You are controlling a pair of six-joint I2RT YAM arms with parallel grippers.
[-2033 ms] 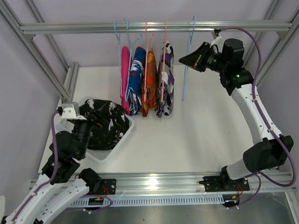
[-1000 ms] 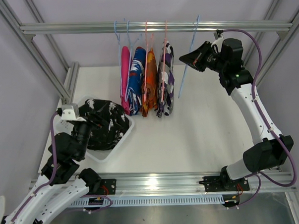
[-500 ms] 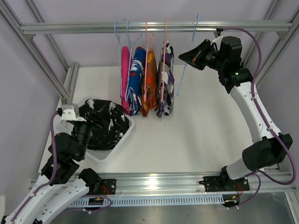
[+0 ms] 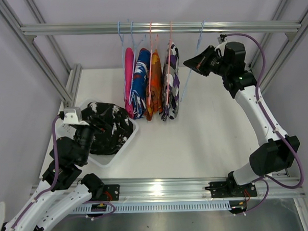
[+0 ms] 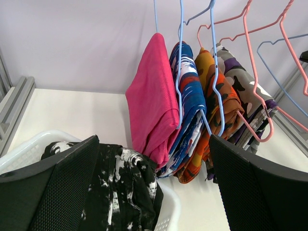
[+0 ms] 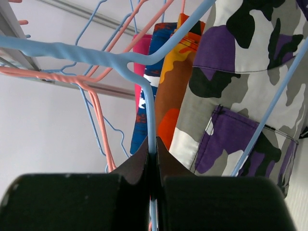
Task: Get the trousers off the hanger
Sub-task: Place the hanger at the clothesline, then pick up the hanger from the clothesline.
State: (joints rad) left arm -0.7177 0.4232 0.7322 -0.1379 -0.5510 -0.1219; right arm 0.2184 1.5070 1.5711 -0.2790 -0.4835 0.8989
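Observation:
Four folded trousers hang on hangers from the top rail [image 4: 160, 27]: pink [image 4: 129, 81], blue-white-red [image 4: 141, 83], orange [image 4: 155, 84] and purple-white camouflage [image 4: 170, 86]. The black white-speckled trousers [image 4: 107, 126] lie in the white basket [image 4: 128, 140]. My right gripper [image 4: 190, 62] is shut on an empty blue hanger [image 4: 187, 75], its wire pinched between the fingers in the right wrist view [image 6: 152, 139]. My left gripper [image 5: 151, 192] is open, low over the basket, with the black trousers [image 5: 115, 187] between its fingers.
Aluminium frame posts stand at the left [image 4: 34, 54] and right [image 4: 288, 33]. The white table top [image 4: 206, 133] stretches between the basket and the right arm. The other hangers are blue [image 5: 180, 62] and pink [image 5: 255, 72].
My right gripper has moved left along the rail with the empty blue hanger, bringing it closer to the camouflage trousers. The left arm has not moved.

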